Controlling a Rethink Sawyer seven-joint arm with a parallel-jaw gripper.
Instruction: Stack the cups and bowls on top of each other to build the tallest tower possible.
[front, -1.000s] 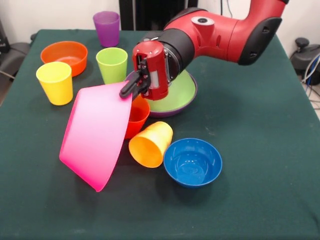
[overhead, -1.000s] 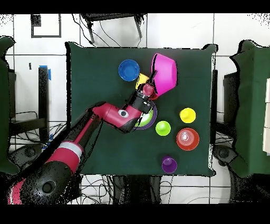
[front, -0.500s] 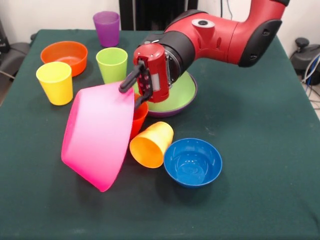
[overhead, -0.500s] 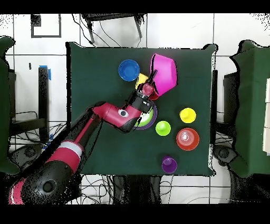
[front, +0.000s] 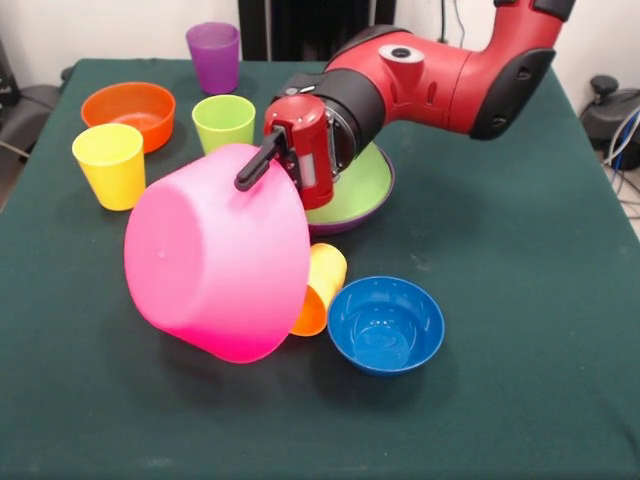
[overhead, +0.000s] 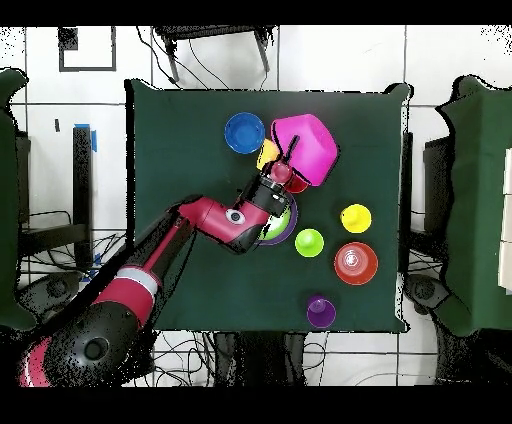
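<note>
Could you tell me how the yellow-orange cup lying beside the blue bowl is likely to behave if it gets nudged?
The yellow-orange cup lies on its side, so it would probably roll, curving because it tapers. It looks like thin smooth plastic, likely light and easily shoved. The tilted pink bowl held by the gripper hangs right by it; the blue bowl may block it.

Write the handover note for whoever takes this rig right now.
Gripper: shut on the rim of the very large glossy pink plastic bowl, held tipped, base facing the front camera.
Beside it: yellow-orange tumbler on its side, small blue bowl upright.
Lime green bowl nested in the purple bowl under the arm.
Yellow, lime green, purple tumblers and orange bowl stand apart.
No tower yet.
</note>
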